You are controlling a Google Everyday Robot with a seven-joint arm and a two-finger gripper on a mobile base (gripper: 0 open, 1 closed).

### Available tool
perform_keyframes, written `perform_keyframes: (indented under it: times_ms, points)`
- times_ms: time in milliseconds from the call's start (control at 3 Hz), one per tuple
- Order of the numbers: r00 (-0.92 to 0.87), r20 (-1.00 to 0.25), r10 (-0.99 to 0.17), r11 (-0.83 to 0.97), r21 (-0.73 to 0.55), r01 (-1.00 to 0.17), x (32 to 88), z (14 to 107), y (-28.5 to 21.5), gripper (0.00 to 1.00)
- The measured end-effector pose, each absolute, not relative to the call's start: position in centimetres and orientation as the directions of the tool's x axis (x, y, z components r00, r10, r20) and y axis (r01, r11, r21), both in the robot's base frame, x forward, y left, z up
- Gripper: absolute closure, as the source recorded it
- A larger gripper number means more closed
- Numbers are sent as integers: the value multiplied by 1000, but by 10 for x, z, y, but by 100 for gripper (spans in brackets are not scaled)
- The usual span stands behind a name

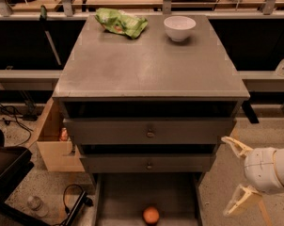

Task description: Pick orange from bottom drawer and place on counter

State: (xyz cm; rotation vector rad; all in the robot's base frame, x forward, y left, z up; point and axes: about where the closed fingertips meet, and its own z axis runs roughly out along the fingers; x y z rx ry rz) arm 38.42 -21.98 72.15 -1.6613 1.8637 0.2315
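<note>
The orange (151, 215) lies in the open bottom drawer (128, 192), near its front middle, at the bottom of the camera view. The drawer is pulled out below two shut grey drawers with round knobs. The counter (146, 60) is the broad grey top of the cabinet. My gripper (233, 175) is at the lower right, beside the cabinet and to the right of the bottom drawer, well apart from the orange. Its two cream fingers (234, 146) are spread open and hold nothing.
A green snack bag (121, 21) and a white bowl (179, 28) sit at the back of the counter. A wooden box (55, 142) stands left of the cabinet. A black chair base (10, 173) and a bottle (36, 205) are on the floor at left.
</note>
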Motion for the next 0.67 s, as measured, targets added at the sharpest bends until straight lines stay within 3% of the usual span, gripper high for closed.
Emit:
perform_keyframes:
  times_ms: [667]
  points:
    - [29, -653, -757, 184, -255, -949, 386, 674, -170, 0]
